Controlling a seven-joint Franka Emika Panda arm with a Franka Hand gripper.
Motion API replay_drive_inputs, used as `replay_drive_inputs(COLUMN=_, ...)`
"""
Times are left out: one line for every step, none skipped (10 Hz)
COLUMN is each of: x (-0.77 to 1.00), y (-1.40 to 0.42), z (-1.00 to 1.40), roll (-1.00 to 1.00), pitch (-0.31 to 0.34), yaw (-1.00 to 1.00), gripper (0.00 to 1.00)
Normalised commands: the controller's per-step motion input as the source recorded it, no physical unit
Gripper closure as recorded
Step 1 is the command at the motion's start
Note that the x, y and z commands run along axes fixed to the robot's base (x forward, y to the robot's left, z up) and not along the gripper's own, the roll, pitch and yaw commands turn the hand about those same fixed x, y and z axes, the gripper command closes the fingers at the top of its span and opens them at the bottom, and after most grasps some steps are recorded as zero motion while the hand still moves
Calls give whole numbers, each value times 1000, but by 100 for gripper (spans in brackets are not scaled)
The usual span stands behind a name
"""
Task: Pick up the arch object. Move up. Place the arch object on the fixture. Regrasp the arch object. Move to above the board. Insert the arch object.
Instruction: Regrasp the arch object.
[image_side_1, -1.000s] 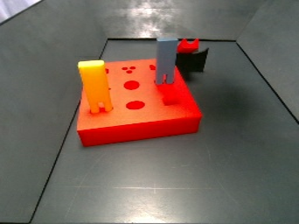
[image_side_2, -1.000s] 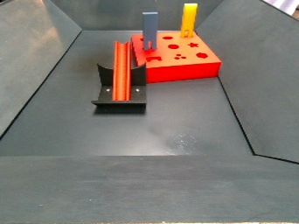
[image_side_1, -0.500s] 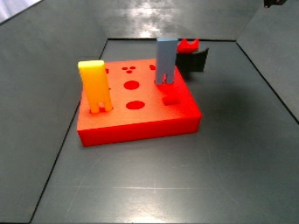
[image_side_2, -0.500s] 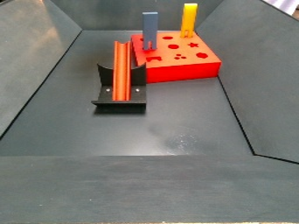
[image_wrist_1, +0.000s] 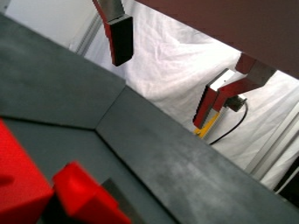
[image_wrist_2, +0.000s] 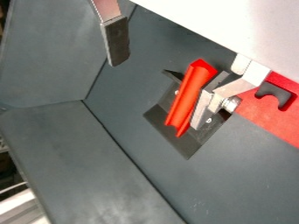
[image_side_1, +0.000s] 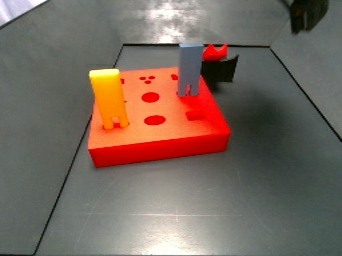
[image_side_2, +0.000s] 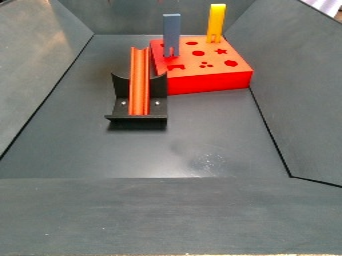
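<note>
The gripper (image_wrist_2: 163, 74) hangs released, nothing between its fingers (image_wrist_2: 114, 39), high above the arch object (image_side_2: 138, 78) lying on the fixture (image_side_2: 136, 113)

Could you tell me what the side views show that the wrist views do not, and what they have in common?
Only the side views show the blue-grey block and the yellow-orange block standing upright in the board. One of them catches just a dark part of the claw at its upper edge.

Only the wrist views show the claw's fingers, open and empty, up off the floor.

Both show the arch object lying on the fixture.
</note>
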Motion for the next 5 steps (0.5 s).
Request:
replay_drive_inputs(x=53, y=39, z=-1000, roll=53, pitch=-121, yaw=52, gripper=0)
replay_drive_inputs(x=56, y=37, z=-1000, roll=55, pitch=-128, yaw=37, gripper=0)
replay_drive_inputs(x=59, y=35, z=-1000, roll=57, pitch=-125, yaw=-5, gripper=0)
replay_drive_inputs(x=61, y=31, z=-1000, roll=57, pitch=-117, yaw=-27, gripper=0)
replay_drive_inputs(x=62, y=30, z=-1000, roll=58, pitch=-102, yaw=-42, gripper=0)
